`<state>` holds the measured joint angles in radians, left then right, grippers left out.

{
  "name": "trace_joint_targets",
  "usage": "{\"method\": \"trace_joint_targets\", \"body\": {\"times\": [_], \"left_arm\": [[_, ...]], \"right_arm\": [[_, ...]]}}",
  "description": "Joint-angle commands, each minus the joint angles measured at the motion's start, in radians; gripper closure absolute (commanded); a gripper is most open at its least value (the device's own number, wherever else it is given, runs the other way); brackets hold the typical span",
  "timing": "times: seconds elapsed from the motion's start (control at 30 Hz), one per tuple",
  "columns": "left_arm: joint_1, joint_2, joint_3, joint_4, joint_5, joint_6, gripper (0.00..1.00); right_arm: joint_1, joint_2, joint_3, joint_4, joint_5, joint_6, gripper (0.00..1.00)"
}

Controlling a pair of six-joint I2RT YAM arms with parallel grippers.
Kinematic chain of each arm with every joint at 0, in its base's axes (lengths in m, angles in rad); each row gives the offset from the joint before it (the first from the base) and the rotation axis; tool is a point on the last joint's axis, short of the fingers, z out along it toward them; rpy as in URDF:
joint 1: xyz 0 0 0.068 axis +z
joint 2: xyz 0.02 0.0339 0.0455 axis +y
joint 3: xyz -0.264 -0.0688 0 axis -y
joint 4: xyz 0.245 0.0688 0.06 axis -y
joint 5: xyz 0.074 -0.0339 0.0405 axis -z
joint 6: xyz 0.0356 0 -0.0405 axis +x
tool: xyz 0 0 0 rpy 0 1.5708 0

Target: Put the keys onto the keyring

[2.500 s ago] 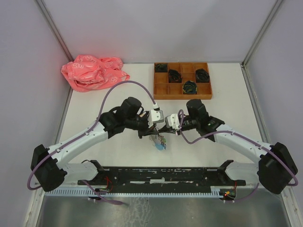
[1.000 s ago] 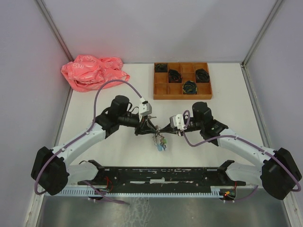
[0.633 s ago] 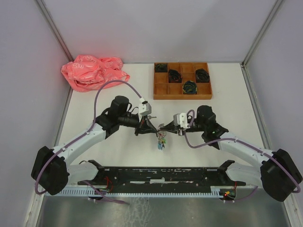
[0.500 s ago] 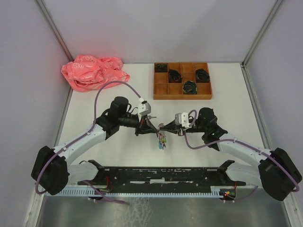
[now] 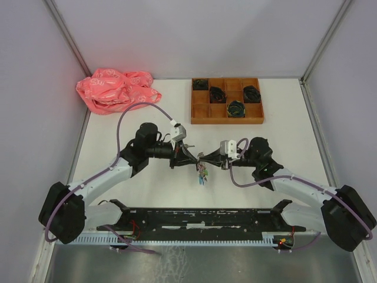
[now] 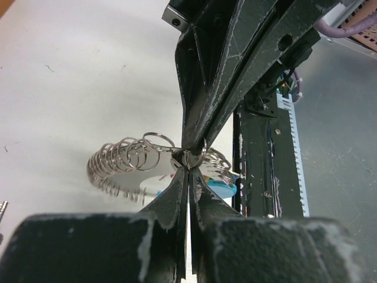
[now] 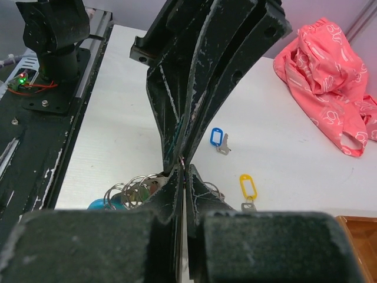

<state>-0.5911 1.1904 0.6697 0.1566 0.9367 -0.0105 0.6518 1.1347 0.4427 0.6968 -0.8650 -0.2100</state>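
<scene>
A: Going from the left, you had the pink bag (image 5: 116, 89) at the far left corner of the desk (image 5: 283, 153), well clear of the work. Your left claw (image 6: 187, 172) was closed, its tips pinched on a small loop of the keyring (image 6: 126, 160), which hung under it with the fan of silver rings off to one side.

B: And your right claw (image 7: 182, 170) was closed too, tip to tip with the left one on that same bunch. So you had both claws gripping the keyring at mid-desk, and neither was free.

A: The loose keys mattered most to you. The blue-tagged key (image 7: 218, 139) and the yellow-tagged key (image 7: 248, 191) lay flat on the desk beyond the meeting point, on the side toward the pink bag. I'd judge your left arm the nearer. Each lay lengthwise roughly along your right claw's line of sight, tag end away and blade end closer. I couldn't pick them out from above.

B: Further right, you had the wooden tray (image 5: 227, 120) at the back. Four of its compartments held black coiled bundles (image 5: 217, 93); the others looked bare, and I saw no key in any.
</scene>
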Motion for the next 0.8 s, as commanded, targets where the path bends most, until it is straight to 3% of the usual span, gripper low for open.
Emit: {"method": "trace_joint_targets", "body": {"times": [0.0, 0.17, 0.47, 0.77], "left_arm": [[-0.009, -0.081, 0.023, 0.019, -0.026, 0.007, 0.97], [-0.011, -0.081, 0.034, -0.008, -0.017, 0.018, 0.97], [-0.041, -0.026, 0.046, -0.008, -0.011, 0.014, 0.97], [-0.046, -0.007, 0.045, -0.014, -0.026, 0.012, 0.97]], "right_arm": [[0.008, -0.085, 0.060, -0.243, 0.017, -0.155, 0.94], [0.009, -0.106, 0.109, -0.462, 0.014, -0.255, 0.88], [0.008, -0.078, 0.125, -0.506, 0.011, -0.264, 0.82], [0.008, -0.062, 0.145, -0.512, -0.008, -0.264, 0.67]]}}
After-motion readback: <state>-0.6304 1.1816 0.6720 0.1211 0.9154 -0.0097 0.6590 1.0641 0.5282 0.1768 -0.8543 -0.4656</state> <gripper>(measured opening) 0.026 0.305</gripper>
